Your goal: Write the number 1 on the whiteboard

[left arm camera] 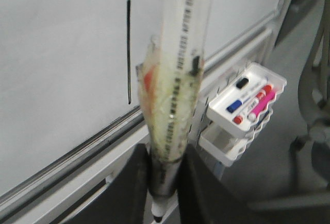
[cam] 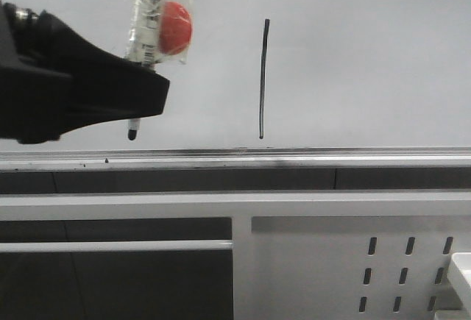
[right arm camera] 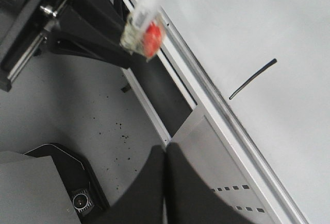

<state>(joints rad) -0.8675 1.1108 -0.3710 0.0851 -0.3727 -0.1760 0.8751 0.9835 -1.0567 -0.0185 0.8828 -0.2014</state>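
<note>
With the number 1 (cam: 263,79) already drawn mid-board, ending just above the whiteboard's (cam: 368,55) lower rail, the left gripper (left arm camera: 164,183) gripped the marker (cam: 151,26) clear of it and should draw straight back without smudging; the right gripper (right arm camera: 165,183) was closed, empty.

One whiteboard (cam: 368,55) carries a single black stroke (cam: 263,77). One clear marker (cam: 147,26) with one red ball (cam: 175,27) taped on is in view. Two grippers show, the left (left arm camera: 164,183) and the right (right arm camera: 165,183). One white tray (left arm camera: 247,100) holds four pens: one black (left arm camera: 242,83), one blue (left arm camera: 235,105), one red (left arm camera: 252,105) and one pink (left arm camera: 262,105).
</note>
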